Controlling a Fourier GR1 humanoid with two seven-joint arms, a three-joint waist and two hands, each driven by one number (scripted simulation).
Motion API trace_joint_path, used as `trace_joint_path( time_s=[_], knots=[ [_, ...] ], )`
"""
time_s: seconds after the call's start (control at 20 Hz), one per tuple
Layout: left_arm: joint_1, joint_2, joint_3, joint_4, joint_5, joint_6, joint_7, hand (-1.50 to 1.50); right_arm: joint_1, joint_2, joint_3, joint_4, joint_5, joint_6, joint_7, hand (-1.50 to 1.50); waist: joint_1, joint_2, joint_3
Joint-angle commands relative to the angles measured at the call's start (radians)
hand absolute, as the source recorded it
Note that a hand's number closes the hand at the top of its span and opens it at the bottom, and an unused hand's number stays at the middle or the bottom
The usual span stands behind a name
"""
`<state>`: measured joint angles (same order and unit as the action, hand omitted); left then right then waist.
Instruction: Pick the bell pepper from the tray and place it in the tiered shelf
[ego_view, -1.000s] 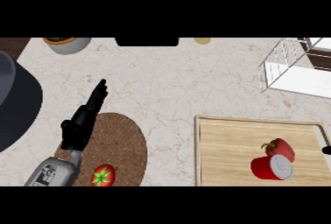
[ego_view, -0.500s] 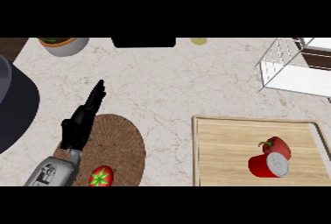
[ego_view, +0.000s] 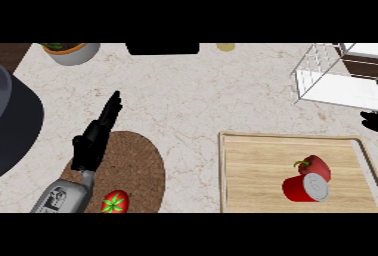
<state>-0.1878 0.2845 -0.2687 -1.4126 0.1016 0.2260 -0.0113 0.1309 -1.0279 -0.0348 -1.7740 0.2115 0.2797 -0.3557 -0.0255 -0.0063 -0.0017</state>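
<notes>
The left hand (ego_view: 94, 137) hangs flat over the far part of a round brown woven mat (ego_view: 144, 167), fingers straight and holding nothing. It looks parked, well apart from the job. Beside its grey forearm, at the mat's near edge, sits a small red tomato with a green star-shaped top (ego_view: 114, 202).

The right hand (ego_view: 369, 120) shows only as a black sliver at the view's right edge, above the table (ego_view: 199, 100) between shelf and tray. Whether it is open or closed I cannot tell, but it is the nearer hand, so it is probably the one meant to do the picking.

The red bell pepper with a green stem (ego_view: 314, 166) lies in the pale wooden tray (ego_view: 255, 160), right of centre and not yet lifted. It touches a red can with a grey end lying on its side (ego_view: 304, 189), which could roll if nudged. The white wire tiered shelf (ego_view: 336, 90) stands just beyond the tray's far right corner, a short carry away.
</notes>
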Motion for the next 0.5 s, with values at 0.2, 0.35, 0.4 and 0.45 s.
trace_joint_path(
  time_s=[0.2,0.35,0.4,0.45],
  knots=[
    [0.079,0.008,0.032,-0.092,-0.018,-0.032,0.019,0.00,0.214,0.093,-0.105,-0.286,0.069,0.036,0.131,-1.50,0.013,0.001,0.001],
    [-0.061,-0.030,0.062,0.064,-0.035,-0.070,-0.003,0.00,0.195,0.206,-0.030,-0.283,0.200,-0.016,0.120,-1.50,0.013,0.005,0.002],
    [-0.038,-0.056,0.063,0.078,-0.044,-0.070,-0.015,0.00,0.182,0.202,-0.094,-0.253,0.183,0.036,0.088,-1.50,0.016,0.005,0.002],
    [0.008,-0.060,0.034,-0.032,-0.073,-0.029,0.028,0.00,0.182,0.214,-0.069,-0.322,0.201,0.050,0.161,-1.50,0.020,0.004,0.002]
  ],
)
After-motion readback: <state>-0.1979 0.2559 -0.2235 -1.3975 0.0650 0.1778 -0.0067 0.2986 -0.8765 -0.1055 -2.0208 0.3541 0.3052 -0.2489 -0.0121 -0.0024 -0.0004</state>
